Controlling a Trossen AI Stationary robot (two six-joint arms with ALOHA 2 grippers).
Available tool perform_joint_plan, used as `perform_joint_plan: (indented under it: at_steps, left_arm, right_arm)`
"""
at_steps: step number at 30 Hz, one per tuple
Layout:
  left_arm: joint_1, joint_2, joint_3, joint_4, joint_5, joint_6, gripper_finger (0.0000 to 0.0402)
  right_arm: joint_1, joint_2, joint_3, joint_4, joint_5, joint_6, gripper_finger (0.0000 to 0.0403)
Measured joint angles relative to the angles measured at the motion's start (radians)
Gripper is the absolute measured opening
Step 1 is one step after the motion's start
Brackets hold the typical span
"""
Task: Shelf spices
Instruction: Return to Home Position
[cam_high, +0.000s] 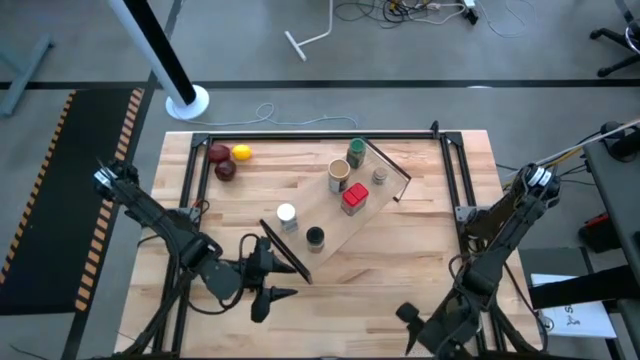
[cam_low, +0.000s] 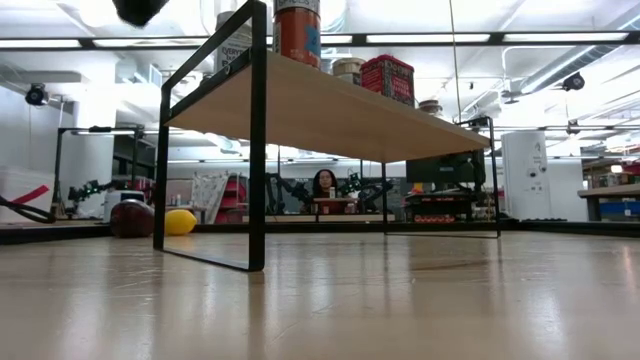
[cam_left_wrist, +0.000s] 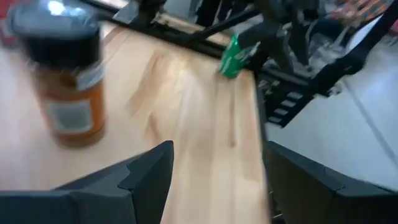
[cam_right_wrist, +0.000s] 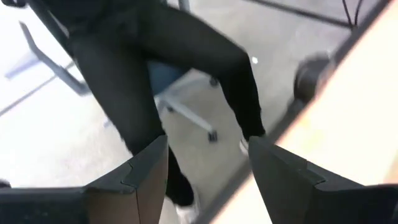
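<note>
Near the far left corner of the table (cam_high: 420, 250) lies the fruit (cam_high: 227, 170), apart from the job. The left gripper (cam_high: 270, 298) hangs by the near left end of the shelf (cam_high: 322, 212), fingers part open and holding nothing. Its wrist view shows the black-capped jar (cam_left_wrist: 65, 81) just ahead, filled with something orange-brown.

Six of the seven spices stand on the plank, which lies slantwise across the table's middle. From its left end they are:
- the white-capped jar (cam_high: 286, 215)
- the black-capped jar
- the tan cylinder (cam_high: 339, 175)
- the red box (cam_high: 354, 198)
- the green-lidded dark jar (cam_high: 356, 152)
- the tiny grey-capped jar (cam_high: 380, 176), nearest the right end bar

What the other containers hold cannot be made out.

The right gripper (cam_high: 408, 315) is moving quickly at the table's near edge. Its fingers are apart and bare, and its camera looks out over the floor.

The shelving is not done: the right gripper is going for the green jar still on the table. The left arm's next move would be to draw back toward the near left corner, keeping its open fingers off the shelf's black end bar so nothing gets nudged.
</note>
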Motion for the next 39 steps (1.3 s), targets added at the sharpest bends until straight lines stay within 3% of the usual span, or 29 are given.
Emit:
perform_joint_plan:
  at_steps: [8,19,39]
  left_arm:
    - [0.025,-0.031,-0.133,0.001,0.0,0.0,0.0241]
    - [0.055,-0.155,-0.332,0.002,0.0,0.0,0.0254]
    - [0.162,-0.486,-0.493,0.048,-0.004,0.0,0.0243]
  right_arm:
    - [0.0,-0.065,-0.196,-0.001,0.0,0.0,0.0199]
    - [0.0,-0.167,-0.356,0.0,0.0,0.0,0.0199]
    - [0.0,-0.491,-0.561,0.002,0.0,0.0,0.0199]
